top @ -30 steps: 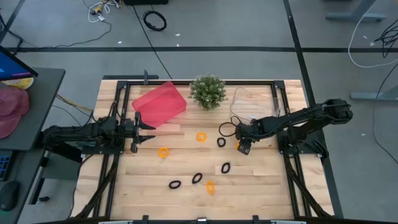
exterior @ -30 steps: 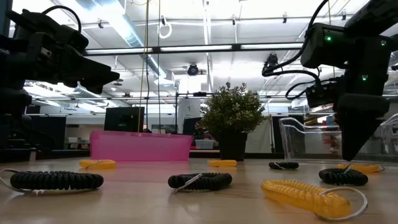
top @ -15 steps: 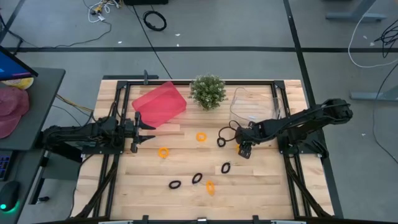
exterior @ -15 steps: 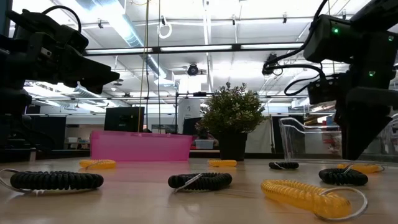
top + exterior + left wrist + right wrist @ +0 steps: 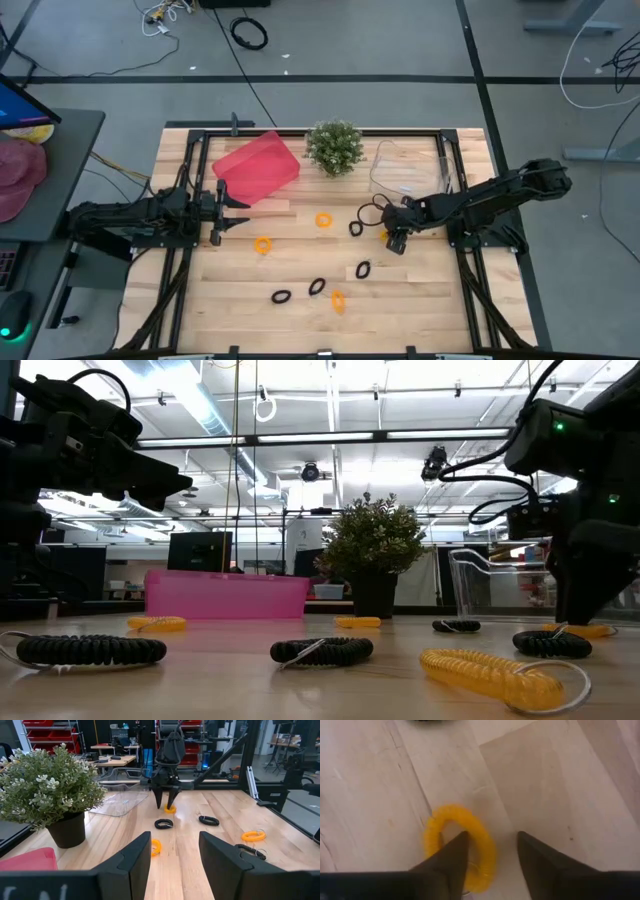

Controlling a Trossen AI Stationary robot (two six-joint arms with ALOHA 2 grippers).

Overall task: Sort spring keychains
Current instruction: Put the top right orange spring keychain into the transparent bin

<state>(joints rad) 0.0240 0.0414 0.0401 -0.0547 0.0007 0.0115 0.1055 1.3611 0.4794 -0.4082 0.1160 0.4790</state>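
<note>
Wooden table [image 5: 420, 300] carries keychains [image 5: 316, 286], plant [image 5: 334, 146], two trays [image 5: 256, 167]

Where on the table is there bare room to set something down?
Bare wood lies along the near edge below the black keychains, and between the left gripper and the orange keychain. Crowded around the right gripper near the clear bin.

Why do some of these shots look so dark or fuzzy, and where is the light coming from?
Low view: bright ceiling lights backlight the arms, leaving the left gripper nearly a silhouette. Right wrist view: soft and washed out, the orange spring keychain blurred at close range. High view: even light, faint shadows on the table.
</note>
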